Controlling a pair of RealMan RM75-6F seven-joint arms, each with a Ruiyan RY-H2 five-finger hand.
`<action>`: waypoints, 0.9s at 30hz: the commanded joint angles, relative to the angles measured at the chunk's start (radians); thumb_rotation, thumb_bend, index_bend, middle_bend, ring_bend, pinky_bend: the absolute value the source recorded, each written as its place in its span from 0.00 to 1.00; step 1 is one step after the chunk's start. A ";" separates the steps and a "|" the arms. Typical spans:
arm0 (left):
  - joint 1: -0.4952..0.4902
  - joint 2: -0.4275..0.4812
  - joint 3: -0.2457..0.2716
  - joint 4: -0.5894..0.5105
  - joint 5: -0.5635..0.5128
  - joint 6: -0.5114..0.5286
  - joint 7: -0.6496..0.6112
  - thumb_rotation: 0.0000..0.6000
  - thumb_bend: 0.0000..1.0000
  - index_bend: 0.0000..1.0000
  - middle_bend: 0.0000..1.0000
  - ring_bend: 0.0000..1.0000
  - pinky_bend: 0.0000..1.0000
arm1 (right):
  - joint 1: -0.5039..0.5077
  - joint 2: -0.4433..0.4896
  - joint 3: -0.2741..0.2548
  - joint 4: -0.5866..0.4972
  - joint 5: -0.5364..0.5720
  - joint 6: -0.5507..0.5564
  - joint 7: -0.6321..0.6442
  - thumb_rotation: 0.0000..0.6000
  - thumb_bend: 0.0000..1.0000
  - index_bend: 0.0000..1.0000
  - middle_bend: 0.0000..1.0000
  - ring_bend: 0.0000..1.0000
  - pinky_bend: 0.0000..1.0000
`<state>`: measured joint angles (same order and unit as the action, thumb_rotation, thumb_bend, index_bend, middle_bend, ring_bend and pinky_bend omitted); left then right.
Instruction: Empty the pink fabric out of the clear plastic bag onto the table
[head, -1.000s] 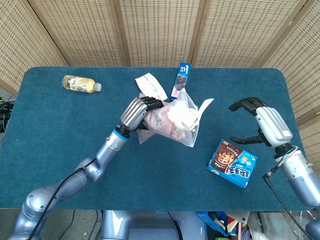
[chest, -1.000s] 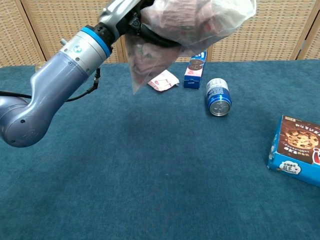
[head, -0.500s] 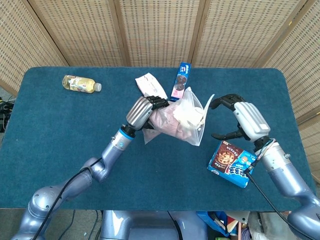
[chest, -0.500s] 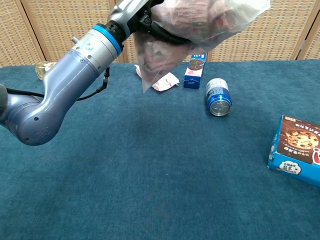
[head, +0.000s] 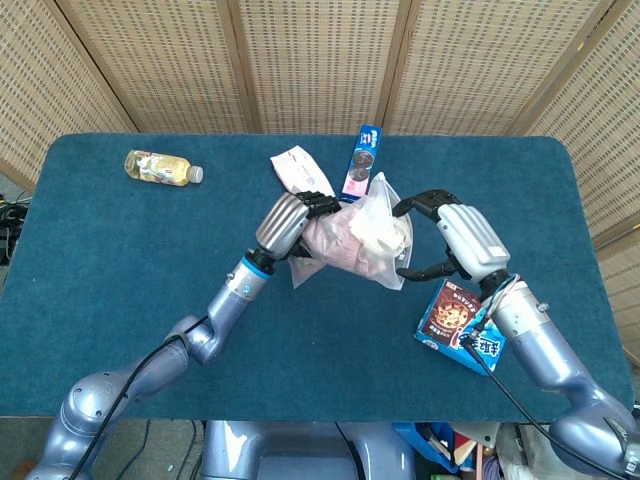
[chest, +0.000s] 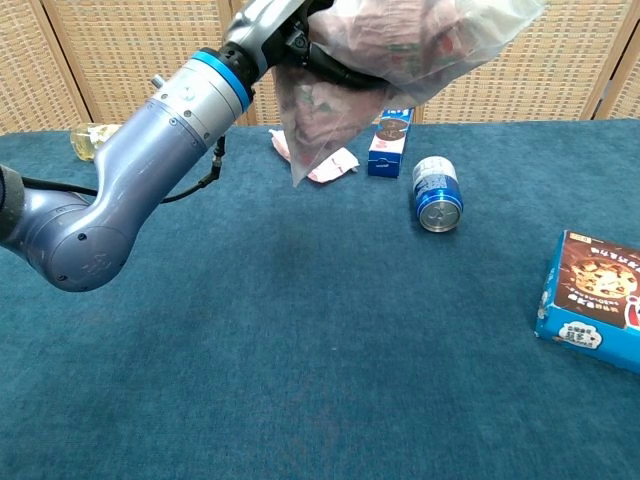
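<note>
My left hand (head: 285, 222) grips the clear plastic bag (head: 362, 240) and holds it up well above the table; in the chest view the bag (chest: 400, 50) hangs at the top of the frame. The pink fabric (head: 335, 243) is bunched inside it, with a white crumpled part on the right. My right hand (head: 452, 238) is open right beside the bag's right edge, its fingers curved toward the bag's free end; whether they touch it I cannot tell. The chest view does not show the right hand.
A cookie box (head: 464, 326) lies under my right forearm. A blue can (chest: 437, 195), a slim blue snack box (head: 361, 163) and a pink-white packet (head: 299, 170) lie behind the bag. A drink bottle (head: 160, 167) lies far left.
My right hand has swept left from the table's right side to the bag's edge. My left hand has carried the bag slightly right.
</note>
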<state>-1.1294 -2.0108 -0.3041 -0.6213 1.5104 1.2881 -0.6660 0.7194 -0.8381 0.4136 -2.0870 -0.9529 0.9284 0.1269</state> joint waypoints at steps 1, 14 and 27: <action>-0.002 0.001 -0.001 -0.002 -0.004 -0.001 0.002 1.00 0.18 0.54 0.55 0.50 0.56 | 0.017 -0.014 0.000 0.001 0.021 -0.005 -0.014 1.00 0.00 0.32 0.32 0.22 0.13; -0.002 0.002 -0.006 -0.011 -0.024 0.001 -0.002 1.00 0.18 0.54 0.55 0.50 0.56 | 0.058 -0.026 0.022 -0.001 0.079 -0.066 0.030 1.00 0.00 0.32 0.26 0.21 0.12; -0.004 0.011 -0.001 -0.023 -0.026 0.000 -0.005 1.00 0.18 0.54 0.55 0.50 0.56 | 0.051 -0.010 0.055 0.038 -0.004 -0.170 0.186 1.00 0.00 0.28 0.18 0.12 0.07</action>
<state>-1.1331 -2.0002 -0.3046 -0.6437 1.4842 1.2883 -0.6715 0.7687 -0.8527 0.4684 -2.0537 -0.9459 0.7710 0.3079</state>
